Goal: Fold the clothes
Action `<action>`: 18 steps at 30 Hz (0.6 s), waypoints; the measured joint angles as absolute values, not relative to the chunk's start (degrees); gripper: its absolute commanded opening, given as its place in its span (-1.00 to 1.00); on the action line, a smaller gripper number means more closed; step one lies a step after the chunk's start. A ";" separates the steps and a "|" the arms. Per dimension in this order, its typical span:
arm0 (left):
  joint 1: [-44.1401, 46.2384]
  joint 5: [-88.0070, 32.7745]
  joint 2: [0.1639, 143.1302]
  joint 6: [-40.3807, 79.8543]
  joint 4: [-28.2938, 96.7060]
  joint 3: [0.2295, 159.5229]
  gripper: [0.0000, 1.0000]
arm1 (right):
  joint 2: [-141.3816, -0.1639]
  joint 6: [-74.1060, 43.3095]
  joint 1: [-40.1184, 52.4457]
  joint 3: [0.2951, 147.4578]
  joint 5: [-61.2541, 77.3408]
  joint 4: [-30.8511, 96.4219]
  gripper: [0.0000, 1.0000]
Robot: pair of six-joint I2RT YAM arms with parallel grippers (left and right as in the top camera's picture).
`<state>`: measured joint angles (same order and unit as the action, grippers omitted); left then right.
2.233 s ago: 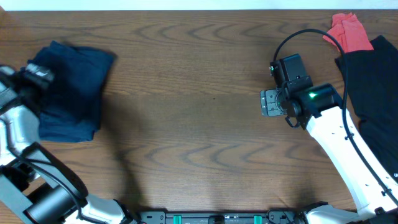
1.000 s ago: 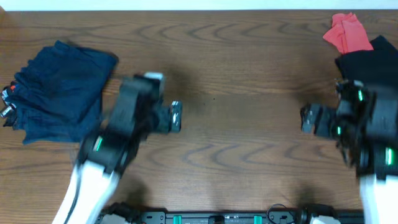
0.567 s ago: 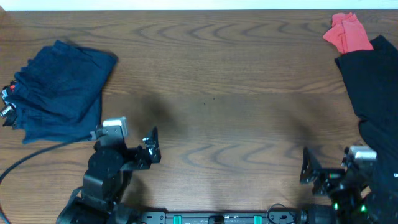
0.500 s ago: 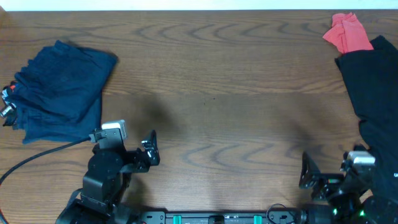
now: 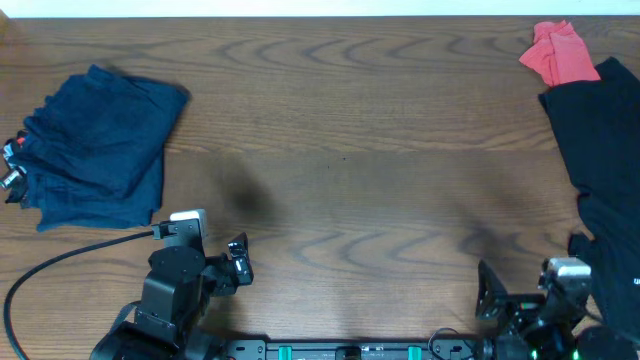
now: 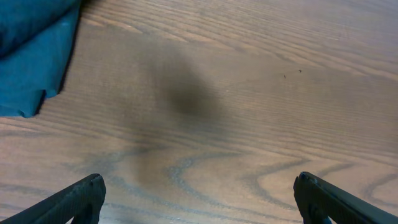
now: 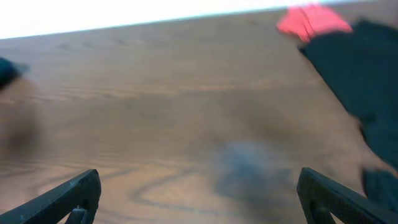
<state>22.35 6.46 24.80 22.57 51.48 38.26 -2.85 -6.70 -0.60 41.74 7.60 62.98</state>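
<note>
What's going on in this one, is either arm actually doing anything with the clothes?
Not at this moment. Both arms sit at the near edge of the table. The left gripper and the right gripper are both open and hold nothing. A stack of navy clothes lies at the far left and looks folded. A dark garment lies spread out and unfolded at the right edge, with a red cloth beside it at the far corner.
</note>
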 measured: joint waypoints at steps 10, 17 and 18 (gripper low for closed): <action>22.35 6.52 24.80 22.57 51.72 38.17 0.96 | -0.73 -0.14 5.17 20.99 8.25 17.56 0.98; 22.35 6.66 24.80 22.55 51.86 38.15 0.96 | -0.62 7.97 5.17 4.82 11.14 -4.14 0.99; 22.35 6.66 24.80 22.55 51.88 38.15 0.96 | -0.62 8.71 5.17 3.16 11.22 -4.36 0.99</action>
